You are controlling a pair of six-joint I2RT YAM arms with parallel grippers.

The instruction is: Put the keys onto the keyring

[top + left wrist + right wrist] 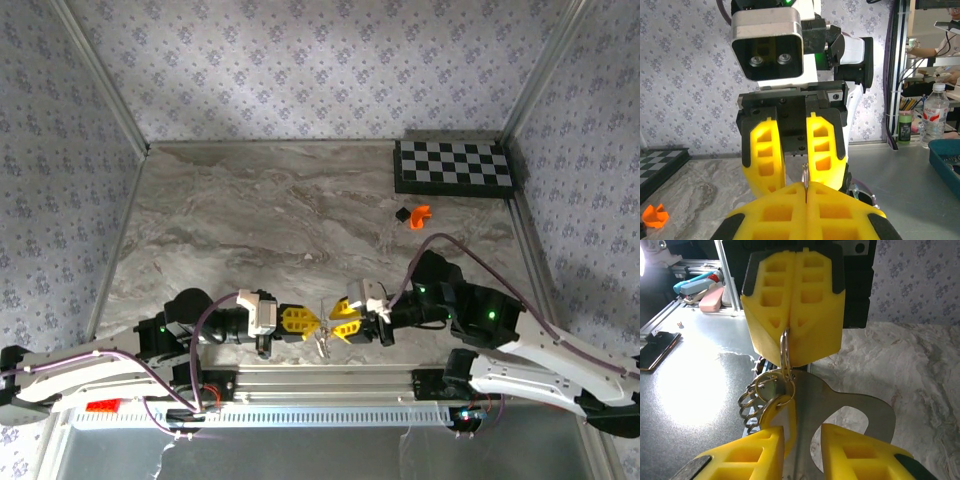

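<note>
The keyring (785,347) is a thin silver loop, clamped edge-on in my shut left gripper (805,187). From it hang the keys: one with a yellow head (782,412), a wide flat silvery piece (840,402), and a cluster of small rings (751,401). My right gripper (802,432) faces the left one, fingers apart. The yellow head and a silvery shank lie in the gap, unclamped. In the top view both grippers (305,322) (340,318) meet tip to tip near the table's front edge, the keys (322,346) dangling below them.
A checkerboard (455,167) lies at the back right. A small orange piece (419,214) and a black piece (402,213) sit in front of it. An aluminium rail (330,380) runs along the near edge, just under the grippers.
</note>
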